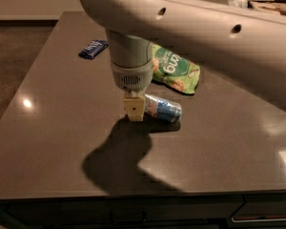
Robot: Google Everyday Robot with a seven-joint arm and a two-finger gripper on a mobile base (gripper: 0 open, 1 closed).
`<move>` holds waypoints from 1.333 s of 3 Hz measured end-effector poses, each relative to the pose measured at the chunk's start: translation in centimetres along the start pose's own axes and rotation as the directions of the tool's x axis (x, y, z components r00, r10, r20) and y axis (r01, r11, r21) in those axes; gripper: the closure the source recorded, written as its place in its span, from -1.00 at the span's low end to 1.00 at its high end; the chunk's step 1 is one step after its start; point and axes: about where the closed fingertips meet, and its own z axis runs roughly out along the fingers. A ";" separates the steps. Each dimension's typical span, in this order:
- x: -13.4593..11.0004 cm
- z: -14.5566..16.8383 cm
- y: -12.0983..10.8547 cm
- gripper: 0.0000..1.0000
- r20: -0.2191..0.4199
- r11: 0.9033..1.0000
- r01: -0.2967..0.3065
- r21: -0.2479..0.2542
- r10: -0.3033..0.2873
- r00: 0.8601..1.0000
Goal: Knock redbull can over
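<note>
The redbull can (163,109), blue and silver, lies on its side on the grey table (62,128), just in front of the green chip bag (174,68). My gripper (134,108) hangs straight down from the big white arm at the can's left end, its cream finger block close against the can and low over the table.
A flat dark blue snack bar wrapper (93,48) lies at the back left of the table. The white arm (205,37) crosses the upper right of the view. The table's front edge runs along the bottom, with a dark floor on the left.
</note>
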 end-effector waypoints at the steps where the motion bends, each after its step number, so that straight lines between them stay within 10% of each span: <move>1: -0.7 1.1 0.8 0.19 -0.021 0.999 0.036 -0.026 -0.037 0.999; 4: -1.2 1.2 0.3 -1.00 0.002 0.999 0.035 -0.005 -0.035 0.999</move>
